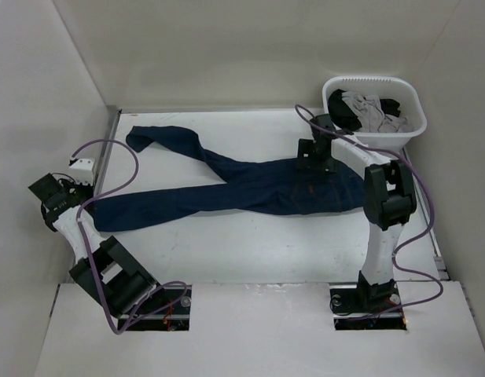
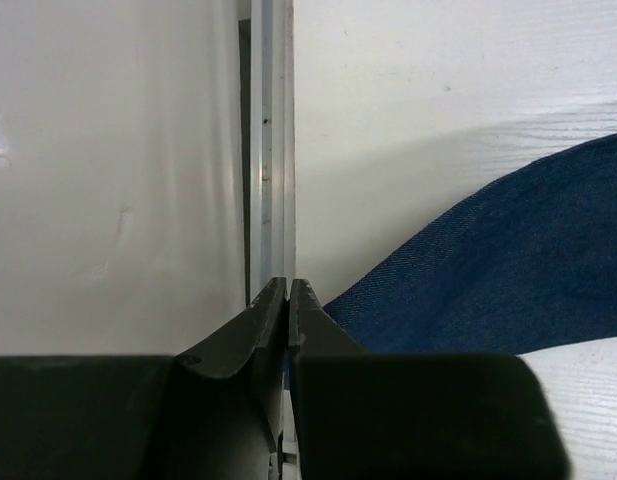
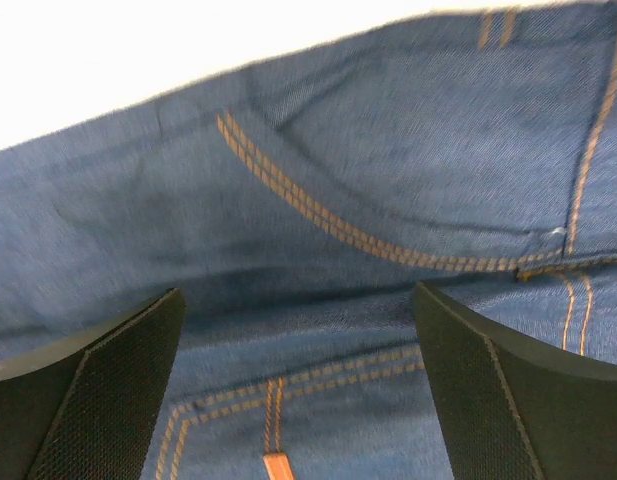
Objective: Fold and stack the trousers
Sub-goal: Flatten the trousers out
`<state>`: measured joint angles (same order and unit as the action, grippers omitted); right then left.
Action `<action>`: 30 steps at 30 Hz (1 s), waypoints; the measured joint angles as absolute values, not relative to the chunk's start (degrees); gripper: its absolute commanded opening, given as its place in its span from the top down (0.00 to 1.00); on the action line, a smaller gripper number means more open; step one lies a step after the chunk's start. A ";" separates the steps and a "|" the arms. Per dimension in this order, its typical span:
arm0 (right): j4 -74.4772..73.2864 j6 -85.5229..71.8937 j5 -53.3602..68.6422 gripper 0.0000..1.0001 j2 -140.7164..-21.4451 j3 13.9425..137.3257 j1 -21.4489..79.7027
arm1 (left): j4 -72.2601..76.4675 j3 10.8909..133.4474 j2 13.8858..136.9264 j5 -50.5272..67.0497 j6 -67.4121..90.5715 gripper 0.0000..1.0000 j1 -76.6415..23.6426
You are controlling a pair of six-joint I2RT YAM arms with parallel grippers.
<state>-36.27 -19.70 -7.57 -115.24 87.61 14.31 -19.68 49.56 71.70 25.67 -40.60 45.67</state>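
The jeans point(image 1: 250, 187) lie spread across the table point(image 1: 250, 251), waist to the right and legs running left. One leg bends toward the far left corner; the other reaches the left edge, nearer the arms. The waist's right end is hidden under the right arm in the top view.

The right gripper point(image 3: 298, 385) hangs over the waist with its jaws wide apart and nothing between them. Below it are orange stitching and a small orange tag point(image 3: 278, 466), cut off by the bottom of the wrist view. Whether the fingers touch the cloth is unclear.

The left gripper point(image 2: 288, 292) is raised at the left edge by the wall point(image 2: 108, 170), jaws pressed together. The near leg's denim comes right up beside its fingers; possibly a sliver of blue is pinched, but the view is too tight to say.

A white basket point(image 1: 336, 85) at the far right holds grey and black garments point(image 1: 368, 110), partly hidden behind its rim.
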 measured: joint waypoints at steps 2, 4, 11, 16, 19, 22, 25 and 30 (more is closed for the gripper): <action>-38.72 -17.61 -7.07 0.01 -115.63 88.49 14.63 | -19.38 50.06 72.14 25.63 -40.45 1.00 45.56; -40.42 -14.79 -7.11 0.01 -115.55 88.86 15.20 | -18.81 50.39 72.25 25.54 -40.14 1.00 45.23; -43.88 -8.01 -4.80 0.31 -115.48 88.90 19.20 | -17.06 51.20 73.14 25.45 -39.35 0.99 43.72; -46.65 -7.27 -4.34 0.68 -115.35 87.72 22.83 | -16.19 51.20 73.58 24.84 -39.20 0.99 42.78; -46.37 -8.49 -3.46 0.98 -113.21 81.93 23.75 | -15.99 51.31 73.58 24.56 -39.18 0.99 42.72; -46.02 -10.76 -2.98 1.00 -108.01 74.56 23.38 | -15.79 51.66 73.58 24.43 -38.94 0.99 42.72; -45.76 -13.74 -2.70 1.00 -99.55 66.61 23.03 | -15.79 52.73 73.60 24.40 -38.41 0.99 42.72; -43.64 -21.02 -3.11 1.00 -87.18 55.68 24.51 | -15.59 55.11 73.65 24.47 -37.69 0.99 42.72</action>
<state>-43.64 -21.02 -3.11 -87.18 55.68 24.51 -15.59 55.11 73.65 24.47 -37.69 42.72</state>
